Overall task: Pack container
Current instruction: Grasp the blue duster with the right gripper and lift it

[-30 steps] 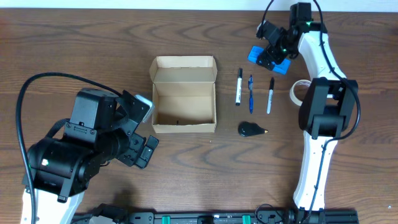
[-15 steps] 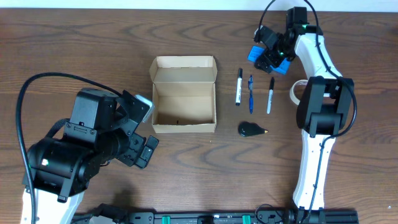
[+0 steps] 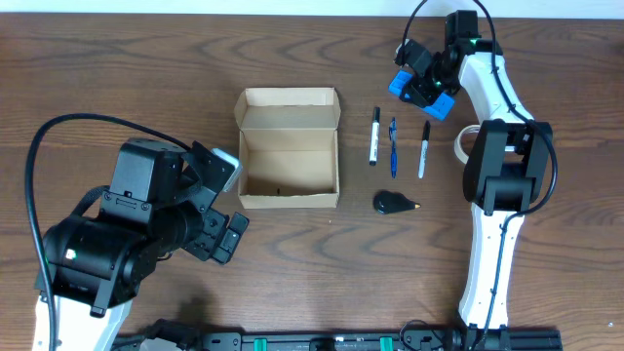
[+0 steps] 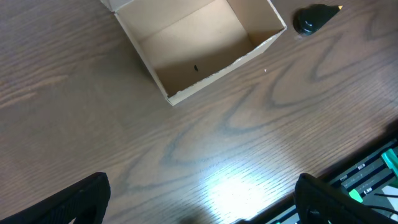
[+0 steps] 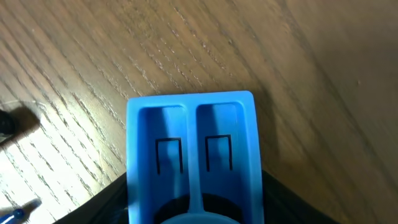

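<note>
the container (image 3: 289, 148) sits a bit left of centre in the overhead frame, upright on the wooden table (image 3: 146, 58), top open and the lid flap folded back toward the top edge of the frame. in the left wrist view it's in the upper middle (image 4: 199, 43), and i can see a tiny dark speck on its floor

just to the right of it in the overhead there's a row of three lying side by side, apart from each other: a black and white marker (image 3: 374, 136), a blue pen (image 3: 393, 146) and a black marker (image 3: 423, 149). below them, near the box's lower right corner, lies a black blob with a pointed tip (image 3: 395, 203). a tape roll (image 3: 466, 144) peeks out from behind the right arm at the right of the frame

upper right, the right gripper (image 3: 421, 86) is down over a blue plastic piece (image 3: 439, 104). in its wrist view that piece (image 5: 193, 143) sits between the two fingers, but i honestly can't tell if they're clamped on it or just around it

the left gripper (image 4: 202, 199) hangs over bare table at lower left of the overhead, right beside the box's left edge, jaws spread wide with nothing between them
</note>
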